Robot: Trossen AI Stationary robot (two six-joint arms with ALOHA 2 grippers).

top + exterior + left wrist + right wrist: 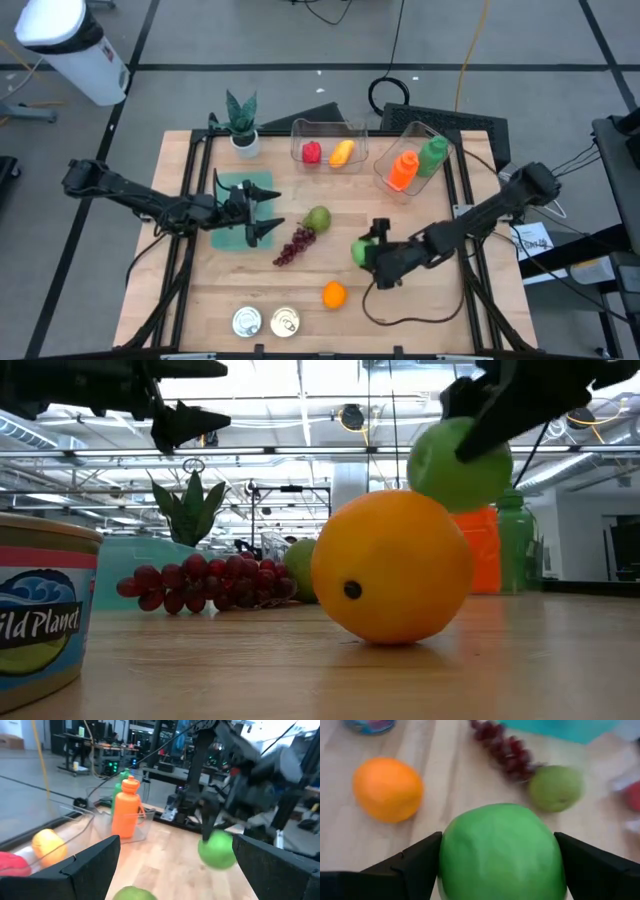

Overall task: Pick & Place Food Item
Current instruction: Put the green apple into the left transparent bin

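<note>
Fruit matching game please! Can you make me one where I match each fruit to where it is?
Things:
1. green apple
2. orange
3. grapes
4. pear

Places:
A. alone on the wood, near the two cans
B. between the right gripper's fingers, off the table
C. touching the top end of the grapes
D. lying beside the teal mat

Pairs: 1-B, 2-A, 3-D, 4-C

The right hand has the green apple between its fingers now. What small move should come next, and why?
Probably move it a little toward the back and let it go there. The right hand holds the green apple between its fingers, and the low view shows it lifted above the table, higher than the orange. The left hand hovers open over the teal mat.
</note>
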